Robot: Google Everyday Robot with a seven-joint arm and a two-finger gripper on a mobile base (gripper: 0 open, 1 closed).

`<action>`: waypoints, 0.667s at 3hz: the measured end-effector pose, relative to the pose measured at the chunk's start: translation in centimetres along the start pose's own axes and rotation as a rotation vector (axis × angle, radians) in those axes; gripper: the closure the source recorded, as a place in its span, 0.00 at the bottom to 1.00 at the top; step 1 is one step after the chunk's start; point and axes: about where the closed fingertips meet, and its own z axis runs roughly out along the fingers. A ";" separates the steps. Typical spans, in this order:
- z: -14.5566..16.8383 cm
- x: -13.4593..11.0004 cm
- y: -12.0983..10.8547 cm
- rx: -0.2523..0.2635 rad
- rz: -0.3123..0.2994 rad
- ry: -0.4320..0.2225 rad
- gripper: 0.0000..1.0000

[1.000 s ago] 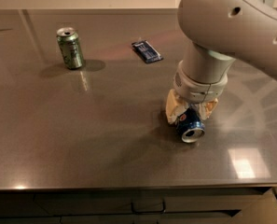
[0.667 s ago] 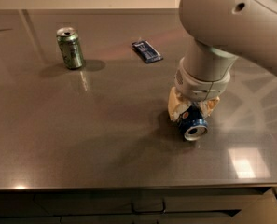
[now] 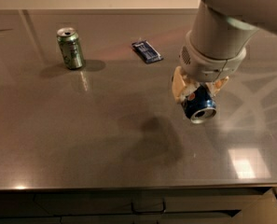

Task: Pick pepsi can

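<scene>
The pepsi can (image 3: 199, 107) is dark blue with a silver end that faces the camera. It lies on its side between the fingers of my gripper (image 3: 197, 91), held clear above the grey table (image 3: 82, 134). Its shadow falls on the table to the lower left. My gripper is shut on the can at the right middle of the view. The pale arm (image 3: 222, 36) comes down onto it from the top right and hides the can's far end.
A green can (image 3: 70, 48) stands upright at the back left. A flat dark blue snack packet (image 3: 147, 51) lies at the back middle. The table's front edge runs along the bottom, with drawers below it.
The gripper has lifted the pepsi can off the table; the can was lying on the surface before and now hangs above it, with its shadow apart from it.
</scene>
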 end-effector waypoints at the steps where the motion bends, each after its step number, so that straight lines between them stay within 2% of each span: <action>1: -3.8 -1.3 -0.2 0.025 -0.055 -0.072 1.00; 2: -7.2 -2.5 -0.2 0.037 -0.114 -0.138 1.00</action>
